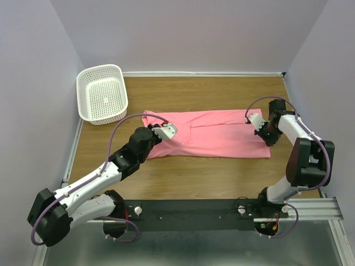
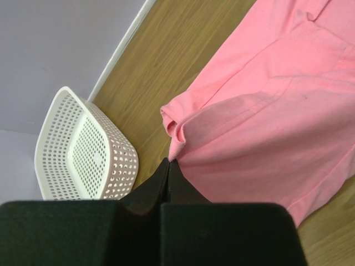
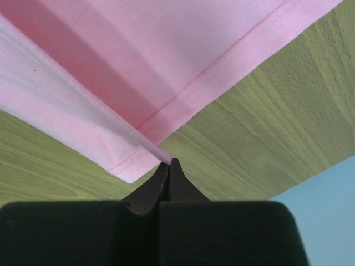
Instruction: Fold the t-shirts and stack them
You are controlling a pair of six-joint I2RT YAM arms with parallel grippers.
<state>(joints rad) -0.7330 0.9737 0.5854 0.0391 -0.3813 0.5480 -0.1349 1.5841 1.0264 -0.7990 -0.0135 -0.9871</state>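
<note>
One salmon-pink t-shirt (image 1: 211,136) lies on the wooden table, folded into a long band running left to right. My left gripper (image 1: 168,132) sits at the band's left end, shut, with a bunched fold of the t-shirt (image 2: 266,122) pinched at its tips (image 2: 168,162). At the right end, my right gripper (image 1: 253,119) is shut on the hemmed corner. In the right wrist view a taut strip of the t-shirt (image 3: 166,55) runs into the closed tips (image 3: 169,162) and the corner hangs slightly above the table.
A white perforated basket (image 1: 102,94) stands at the table's back left corner, just left of the t-shirt's end, and shows beside my left fingers (image 2: 83,155). Pale walls enclose the table on three sides. Bare wood lies in front of the t-shirt.
</note>
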